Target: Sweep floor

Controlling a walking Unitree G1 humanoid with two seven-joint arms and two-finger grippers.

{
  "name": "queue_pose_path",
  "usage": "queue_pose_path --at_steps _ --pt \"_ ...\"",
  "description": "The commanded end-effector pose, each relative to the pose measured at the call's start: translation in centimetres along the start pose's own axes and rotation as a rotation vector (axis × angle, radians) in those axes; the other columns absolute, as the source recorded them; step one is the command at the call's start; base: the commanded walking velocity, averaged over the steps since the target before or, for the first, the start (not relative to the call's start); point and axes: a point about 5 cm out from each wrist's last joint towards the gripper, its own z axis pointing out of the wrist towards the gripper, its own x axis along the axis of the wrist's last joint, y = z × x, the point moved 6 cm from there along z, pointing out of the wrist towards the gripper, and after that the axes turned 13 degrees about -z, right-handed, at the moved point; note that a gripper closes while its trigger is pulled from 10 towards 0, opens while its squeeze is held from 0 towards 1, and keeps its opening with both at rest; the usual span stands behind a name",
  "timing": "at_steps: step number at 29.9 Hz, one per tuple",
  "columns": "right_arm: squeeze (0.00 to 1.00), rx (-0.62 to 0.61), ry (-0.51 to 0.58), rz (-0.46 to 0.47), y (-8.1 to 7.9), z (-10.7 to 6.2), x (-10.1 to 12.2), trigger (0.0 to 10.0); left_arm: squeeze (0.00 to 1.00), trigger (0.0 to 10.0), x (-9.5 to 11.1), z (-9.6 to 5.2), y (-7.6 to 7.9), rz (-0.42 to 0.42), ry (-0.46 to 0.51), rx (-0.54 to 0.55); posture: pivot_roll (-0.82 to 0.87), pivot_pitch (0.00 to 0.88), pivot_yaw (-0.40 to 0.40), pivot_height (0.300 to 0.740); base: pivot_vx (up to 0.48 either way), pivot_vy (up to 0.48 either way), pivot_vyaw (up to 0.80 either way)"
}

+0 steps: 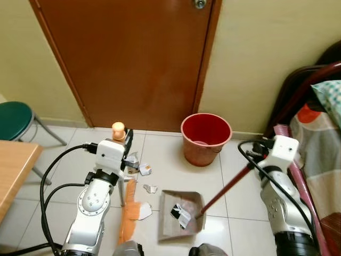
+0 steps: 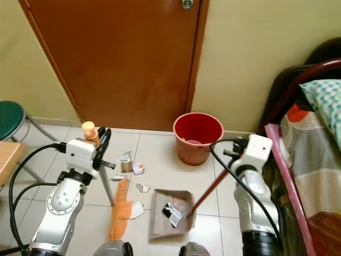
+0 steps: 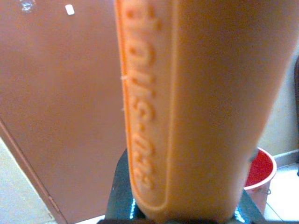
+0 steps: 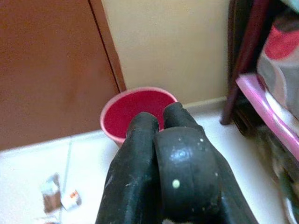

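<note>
The left gripper [image 1: 127, 143] has its fingers pinched on the broom handle [image 1: 118, 129], whose orange grip carries raised lettering in the left wrist view, too close and cropped to read. The broom head [image 1: 127, 212] rests on the tiled floor [image 1: 165, 160] just beside the grey dustpan [image 1: 180, 215], with a white scrap [image 1: 144, 212] touching its bristles. The right gripper [image 1: 259, 151] is clamped on the dustpan's red handle [image 1: 228, 187]; in the right wrist view its fingers [image 4: 142, 140] are pressed together. The dustpan holds torn paper bits [image 1: 181, 212]; more scraps [image 1: 139, 168] lie on the floor near the broom. A red bucket [image 1: 206, 138] stands before the brown door [image 1: 133, 58]. A wooden desk [image 1: 15, 165] and green stool [image 1: 16, 118] are at the robot's left, a bed [image 1: 319, 149] at its right.
</note>
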Motion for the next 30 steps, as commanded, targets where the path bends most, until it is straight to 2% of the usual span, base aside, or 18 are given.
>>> queue_pose_path --at_steps 1,4,8,9,11,12,15,17,20,24,25,27,28,30 --pt "0.00 0.056 0.123 0.034 -1.6 0.6 3.9 10.0 0.00 10.0 0.8 0.3 0.3 -0.009 0.024 -0.005 -0.03 0.000 -0.018 0.740 0.000 0.000 0.00" --pt "0.00 0.083 0.172 0.093 -2.7 1.3 6.4 10.0 0.00 10.0 0.9 0.3 0.9 -0.003 0.029 -0.017 -0.03 0.001 -0.023 0.740 0.000 0.000 0.00" --pt "0.00 0.137 0.281 0.152 -4.5 2.1 11.2 10.0 0.00 10.0 0.6 0.3 1.5 -0.011 0.024 -0.019 -0.03 0.000 -0.024 0.740 0.000 0.000 0.00" --pt "0.00 0.137 0.281 0.152 -4.5 2.1 11.2 10.0 0.00 10.0 0.6 0.3 1.5 -0.011 0.024 -0.019 -0.03 0.000 -0.024 0.740 0.000 0.000 0.00" --pt "0.00 0.151 0.328 0.176 -5.1 2.5 13.3 10.0 0.00 10.0 0.6 0.3 1.6 -0.013 0.022 -0.020 -0.03 0.000 -0.025 0.740 0.000 0.000 0.00" --pt "0.00 0.151 0.328 0.176 -5.1 2.5 13.3 10.0 0.00 10.0 0.6 0.3 1.6 -0.013 0.022 -0.020 -0.03 0.000 -0.025 0.740 0.000 0.000 0.00" --pt "0.00 0.166 0.461 0.178 -6.2 3.3 19.0 10.0 0.00 10.0 0.7 0.5 2.0 0.000 0.025 -0.044 -0.03 0.000 -0.027 0.740 0.000 0.000 0.00" --pt "0.00 0.148 0.528 0.152 -6.2 3.5 21.6 10.0 0.00 10.0 0.7 0.6 2.1 0.002 0.027 -0.045 -0.02 0.000 -0.029 0.740 0.000 0.000 0.00" --pt "0.00 0.119 0.585 0.116 -5.8 3.6 23.8 10.0 0.00 10.0 0.8 0.6 2.1 0.002 0.028 -0.043 -0.02 0.004 -0.032 0.740 0.000 0.000 0.00" --pt "0.00 0.071 0.694 0.014 -5.3 3.0 26.9 10.0 0.00 10.0 0.8 0.6 2.3 -0.002 0.027 -0.040 -0.01 0.007 -0.034 0.740 0.000 0.000 0.00" --pt "0.00 0.054 0.741 -0.044 -5.3 2.7 27.8 10.0 0.00 10.0 0.8 0.5 2.3 -0.004 0.026 -0.039 -0.01 0.007 -0.034 0.740 0.000 0.000 0.00" --pt "0.00 0.054 0.741 -0.044 -5.3 2.7 27.8 10.0 0.00 10.0 0.8 0.5 2.3 -0.004 0.026 -0.039 -0.01 0.007 -0.034 0.740 0.000 0.000 0.00" --pt "0.00 0.029 0.794 -0.114 -5.4 2.3 28.7 10.0 0.00 10.0 0.7 0.5 2.3 -0.004 0.025 -0.037 0.00 0.008 -0.036 0.740 0.000 0.000 0.00" --pt "0.00 0.012 0.833 -0.172 -5.5 2.0 29.3 10.0 0.00 10.0 0.7 0.5 2.3 -0.004 0.024 -0.036 0.00 0.008 -0.036 0.740 0.000 0.000 0.00"
